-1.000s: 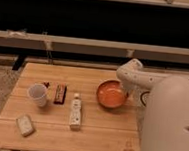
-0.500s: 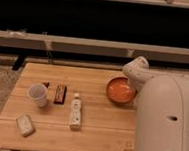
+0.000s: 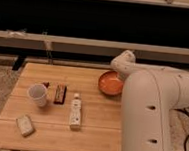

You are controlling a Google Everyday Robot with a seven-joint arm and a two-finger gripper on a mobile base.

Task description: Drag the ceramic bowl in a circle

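The ceramic bowl (image 3: 110, 83) is round, shallow and glossy orange-red. It sits near the far right corner of the wooden table (image 3: 47, 131). My gripper (image 3: 122, 72) is at the bowl's far right rim, mostly hidden behind my white wrist and arm (image 3: 149, 115). The arm covers the bowl's right edge.
A white cup (image 3: 37, 94) stands at the table's left. A dark snack bar (image 3: 60, 93) and a white bottle (image 3: 75, 113) lie in the middle. A small packet (image 3: 25, 125) lies at the front left. A dark bench or shelf runs behind the table.
The bowl has moved away from the camera, toward the table's far edge, with my wrist moving along with it.
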